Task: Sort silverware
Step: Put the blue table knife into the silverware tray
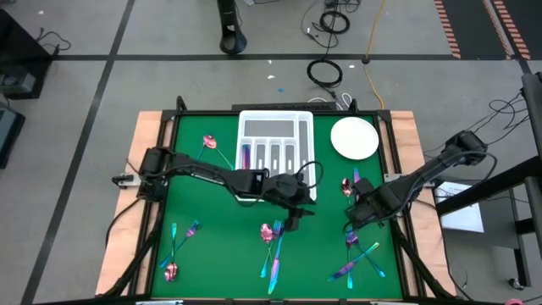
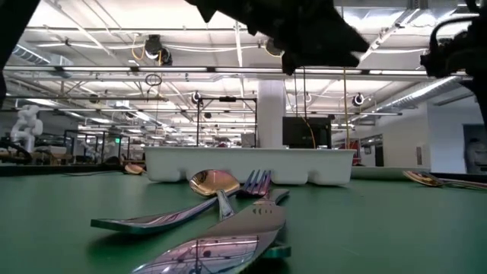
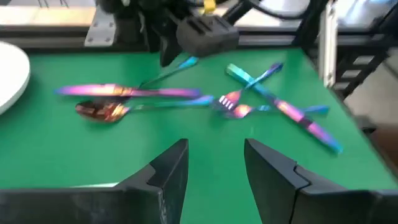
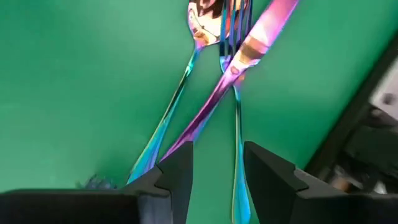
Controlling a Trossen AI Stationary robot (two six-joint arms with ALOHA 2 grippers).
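Knife (image 4: 214, 99) crosses fork (image 4: 236, 124), just ahead of parted right fingers (image 4: 177, 171).

High view: overhead, straight down, far enough to take in the whole table (image 1: 212, 246) plus floor around it. Low view: at tabletop height, level across the mat, very close to a spoon (image 2: 215, 183), fork and knife in lower centre; tray (image 2: 251, 165) behind, room beyond. Left wrist view: looks past its own fingers (image 3: 168, 171) across the mat, fairly near a silverware cluster (image 3: 249, 102) that the high view shows lower right. Right wrist view: close, steep down on crossed pieces (image 4: 217, 81).
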